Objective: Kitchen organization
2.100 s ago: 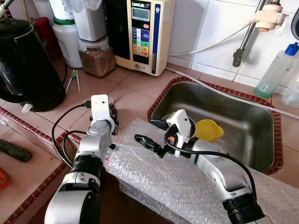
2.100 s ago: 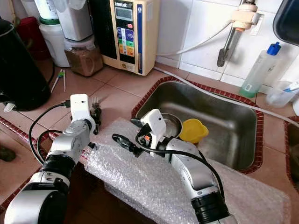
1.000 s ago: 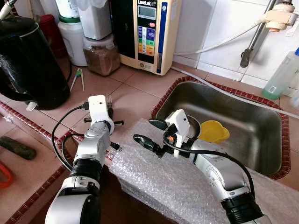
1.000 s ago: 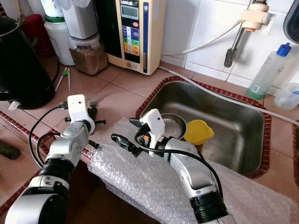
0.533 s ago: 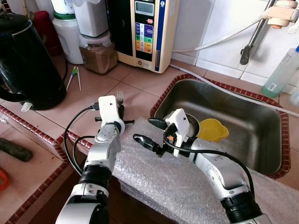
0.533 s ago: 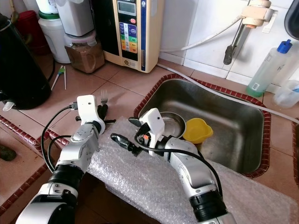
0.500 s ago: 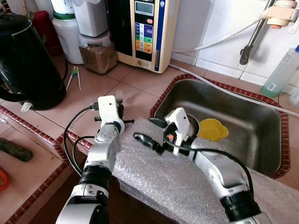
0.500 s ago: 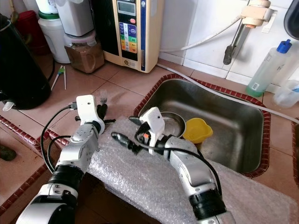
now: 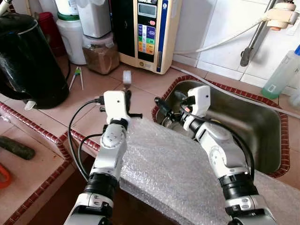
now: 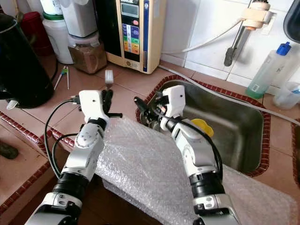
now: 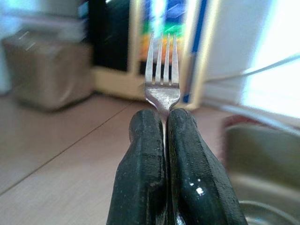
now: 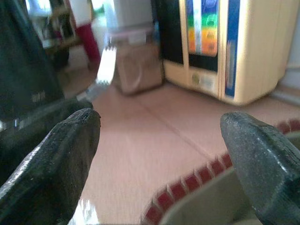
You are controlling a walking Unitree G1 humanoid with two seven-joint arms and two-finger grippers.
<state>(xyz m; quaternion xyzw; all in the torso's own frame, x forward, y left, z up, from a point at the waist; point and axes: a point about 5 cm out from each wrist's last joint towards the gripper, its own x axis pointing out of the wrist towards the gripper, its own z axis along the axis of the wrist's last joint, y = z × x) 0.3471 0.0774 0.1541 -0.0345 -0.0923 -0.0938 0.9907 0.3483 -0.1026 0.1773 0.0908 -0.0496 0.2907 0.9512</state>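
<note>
My left gripper (image 11: 165, 115) is shut on the neck of a metal fork (image 11: 161, 70), tines pointing up. In the head views it holds the fork (image 9: 126, 75) above the tiled counter, just left of the sink (image 9: 262, 124). At the sink's near-left rim my right gripper (image 9: 170, 100) is open, with nothing between its fingers (image 12: 61, 140). A yellow cup (image 10: 202, 124) lies in the sink behind the right arm. Bubble wrap (image 9: 164, 164) covers the counter edge under both arms.
A black kettle (image 9: 28, 56) stands at the left. Along the back wall are a cream water unit (image 9: 147, 28), a jar of brown powder (image 9: 101, 54) and a white container (image 9: 70, 37). Green chopsticks (image 9: 77, 77) lie on the tiles. A clear bottle (image 9: 281, 70) stands far right.
My left gripper has lifted the fork off the counter and carried it up toward the sink. My right gripper has swung from over the bubble wrap to the sink's rim.
</note>
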